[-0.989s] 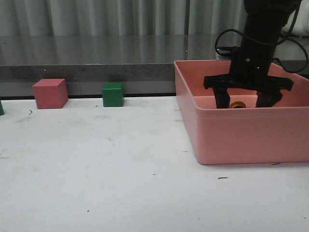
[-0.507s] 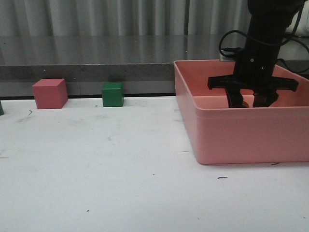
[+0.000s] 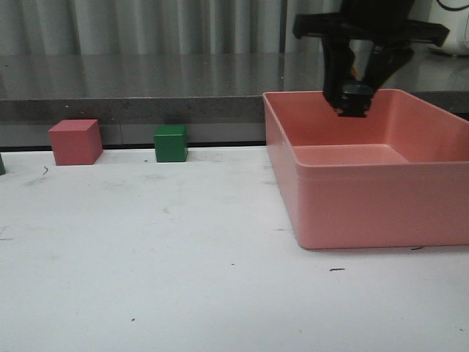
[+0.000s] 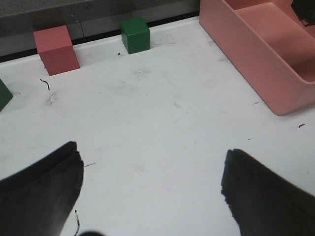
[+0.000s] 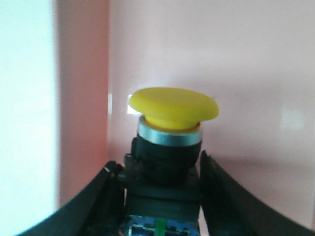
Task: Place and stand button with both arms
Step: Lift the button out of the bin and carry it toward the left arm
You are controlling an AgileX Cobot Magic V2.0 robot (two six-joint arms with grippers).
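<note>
My right gripper [image 3: 357, 103] is shut on the button [image 3: 356, 97] and holds it in the air above the pink bin [image 3: 366, 191]. In the right wrist view the button [image 5: 170, 142] shows its yellow cap, silver ring, black collar and blue-black base, pinched between both fingers of the right gripper [image 5: 160, 184]. My left gripper [image 4: 150, 184] is open and empty above bare white table; it does not show in the front view.
The pink cube [image 3: 75, 141] and the green cube [image 3: 171, 143] stand at the table's far edge on the left, also in the left wrist view as pink cube [image 4: 55, 49] and green cube [image 4: 135, 35]. A grey ledge runs behind. The bin [image 4: 266, 54] fills the right side.
My right gripper closed on the button inside the bin and rose with it, from the bin floor to above the rim.
</note>
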